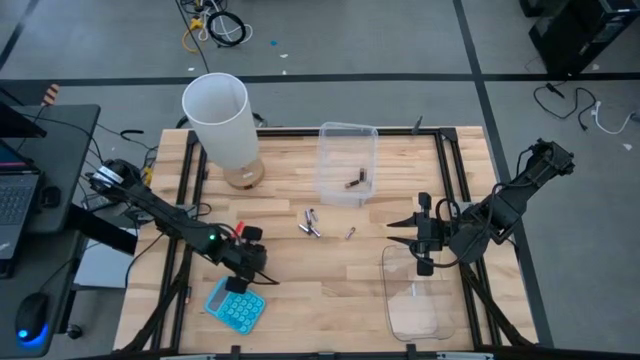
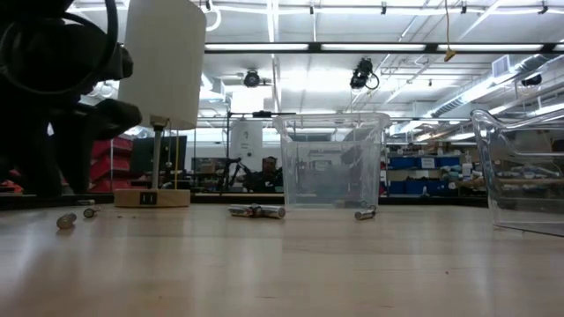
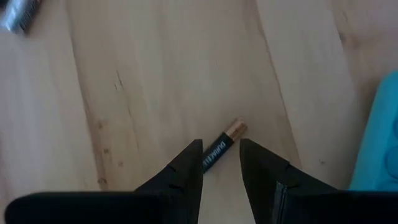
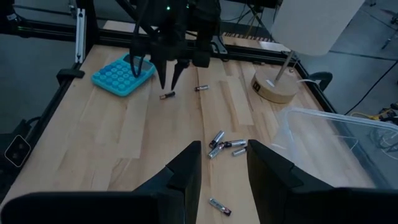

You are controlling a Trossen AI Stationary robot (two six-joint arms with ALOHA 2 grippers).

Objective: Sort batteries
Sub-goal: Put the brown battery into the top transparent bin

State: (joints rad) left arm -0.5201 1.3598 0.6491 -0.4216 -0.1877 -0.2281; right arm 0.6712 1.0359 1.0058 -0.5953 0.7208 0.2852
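A black battery with a copper end (image 3: pixel 222 146) lies flat on the wooden table beside the blue calculator (image 1: pixel 235 303). My left gripper (image 3: pixel 221 144) is open and points steeply down over it, one finger on each side, without touching it. The right wrist view shows the same battery (image 4: pixel 166 95) just below those fingertips and a second battery (image 4: pixel 200 88) close by. A few silvery batteries (image 1: pixel 310 222) lie mid-table, with one more (image 1: pixel 349 233) to their right. My right gripper (image 1: pixel 398 233) hangs open and empty above the table's right part.
A clear tub (image 1: pixel 347 160) with dark batteries inside stands at the far middle. A second clear tub (image 1: pixel 415 295) stands near right, below my right arm. A white-shaded lamp (image 1: pixel 222 120) on a wooden foot stands far left. Bare wood lies between the tubs and the calculator.
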